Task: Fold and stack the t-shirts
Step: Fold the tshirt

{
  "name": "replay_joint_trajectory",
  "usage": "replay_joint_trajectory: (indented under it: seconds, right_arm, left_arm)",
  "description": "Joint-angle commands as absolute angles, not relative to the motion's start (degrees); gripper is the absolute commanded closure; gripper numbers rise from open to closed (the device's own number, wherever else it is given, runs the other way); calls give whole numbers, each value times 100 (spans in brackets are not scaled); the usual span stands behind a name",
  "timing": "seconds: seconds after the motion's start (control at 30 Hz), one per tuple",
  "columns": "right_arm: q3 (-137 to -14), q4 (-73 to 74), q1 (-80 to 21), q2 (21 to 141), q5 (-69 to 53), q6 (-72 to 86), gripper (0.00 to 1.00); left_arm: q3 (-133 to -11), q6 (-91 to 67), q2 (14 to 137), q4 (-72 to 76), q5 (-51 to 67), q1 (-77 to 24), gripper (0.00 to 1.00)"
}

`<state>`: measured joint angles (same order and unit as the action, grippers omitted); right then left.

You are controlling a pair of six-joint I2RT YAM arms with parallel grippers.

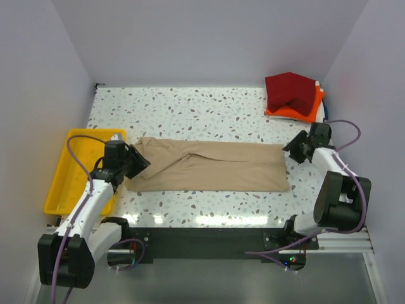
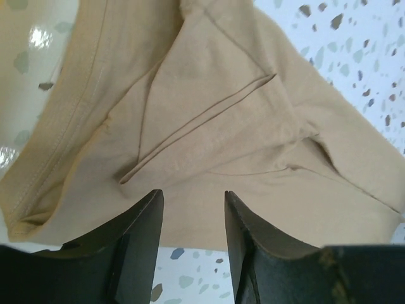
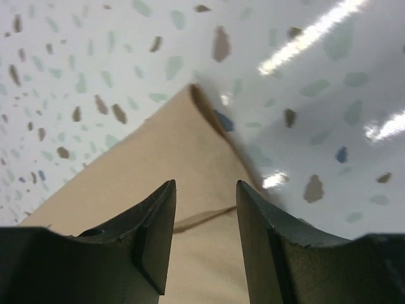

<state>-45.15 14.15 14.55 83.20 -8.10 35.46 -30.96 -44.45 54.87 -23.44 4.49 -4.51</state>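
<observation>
Two grippers are seen at opposite ends of the tan shirt, which is laid flat across the middle of the table as a long band running left to right. The left gripper is held at the shirt's left end, just beside the yellow tray. Its jaws are parted, and in the left wrist view cloth, with a sleeve fold and a stitched hem, is seen through the gap, with speckled table below it. Nothing is clamped between them. Whether the fingertips touch the cloth cannot be told.

The right gripper is placed at the shirt's right end, by its far corner. Its jaws are likewise spread, and in the right wrist view a corner of the shirt is framed between them, with speckled table beyond. No cloth is pinched there.

The red shirt is set in the far right corner of the table, on top of the orange shirt, whose edge shows along its near and right sides. Both are kept well apart from the tan one.
</observation>
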Motion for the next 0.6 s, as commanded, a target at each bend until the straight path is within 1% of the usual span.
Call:
replay_joint_trajectory:
  seconds: [0.0,0.03,0.1,0.13,0.23,0.33,0.43,0.57]
  right_arm:
    - [-5219,1441,907,8182,-836,3156,53]
    - [-5386,1615,418,8296,-530,3042,52]
    - [-5905,1827,-111,8716,-239,2734,51]
    - [-6063,2002,-497,8867,-72,2577,51]
    - [-6494,2250,-1052,9323,210,2313,50]
    - [-6671,2373,-1326,9640,606,2154,50]
    - [-6680,2399,-1423,9904,869,2066,49]
    - [-6671,2522,-1433,10194,1300,2179,49]
  left_arm:
    - [-3717,-4491,5737,-2004,518,-413,53]
    - [-3787,-4526,5878,-1865,519,-430,55]
    - [-4007,-4666,6342,-1732,335,-597,58]
    - [-4104,-4702,6511,-1705,230,-676,60]
    - [-4508,-4948,7214,-1775,-236,-1045,66]
    - [-4780,-5272,7821,-1828,-658,-1335,71]
    - [-4886,-5580,8427,-1811,-773,-1415,75]
    - [-5193,-5809,9236,-1845,-896,-1468,77]
